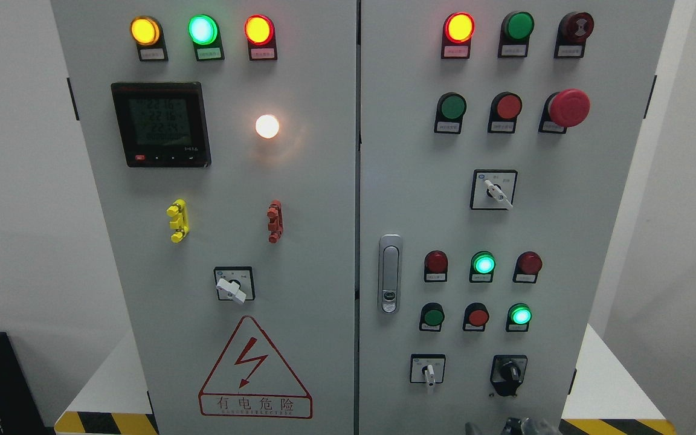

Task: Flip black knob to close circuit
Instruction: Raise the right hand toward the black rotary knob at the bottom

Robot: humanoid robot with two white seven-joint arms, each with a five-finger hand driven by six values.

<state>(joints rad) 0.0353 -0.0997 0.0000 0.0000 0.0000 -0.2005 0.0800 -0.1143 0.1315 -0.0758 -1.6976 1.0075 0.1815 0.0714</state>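
The black knob (509,371) sits on a black plate at the lower right of the grey cabinet's right door (565,241), with its handle pointing up and slightly left. Directly below it, at the picture's bottom edge, the dark top of my right hand (520,426) just shows, a short gap beneath the knob and not touching it. Most of that hand is cut off by the frame. My left arm is out of view.
A white-handled selector switch (428,370) sits left of the knob, another one (494,190) higher up. Lit and unlit push buttons (483,264) fill the right door. A door latch (389,273) stands near the centre seam. A red mushroom stop button (568,107) protrudes at the upper right.
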